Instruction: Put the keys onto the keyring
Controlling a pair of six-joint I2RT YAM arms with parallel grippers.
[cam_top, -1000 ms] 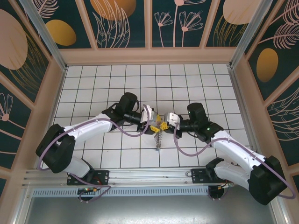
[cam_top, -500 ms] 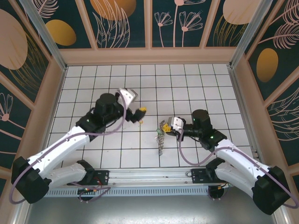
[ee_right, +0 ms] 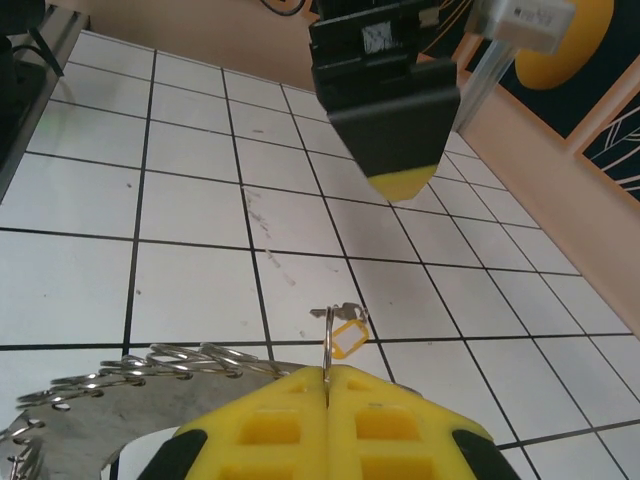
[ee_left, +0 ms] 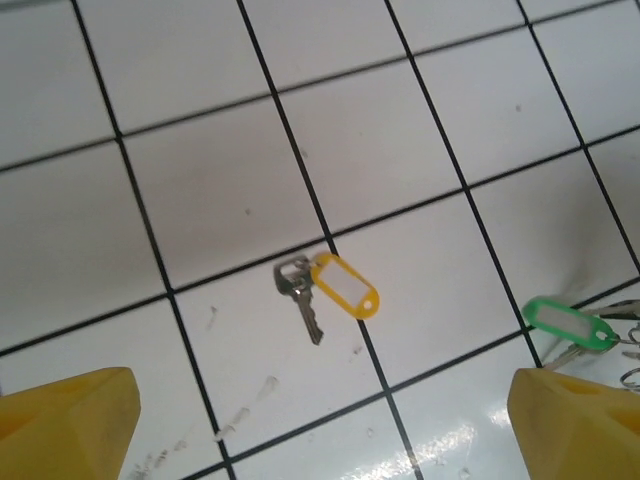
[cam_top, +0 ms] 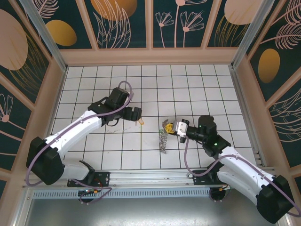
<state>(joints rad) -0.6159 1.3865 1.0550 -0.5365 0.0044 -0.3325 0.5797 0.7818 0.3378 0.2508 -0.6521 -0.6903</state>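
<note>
Yellow-tagged key (ee_left: 335, 285) lies flat on tiles (ee_left: 400, 150), blade slanting diagonally.

A white tiled floor (cam_top: 94, 80) with dark grout was bordered by teal wall panels (cam_top: 124, 23) painted with pale flowers and orange ovals; a metal rail (cam_top: 150, 176) edged the floor's near side.
</note>
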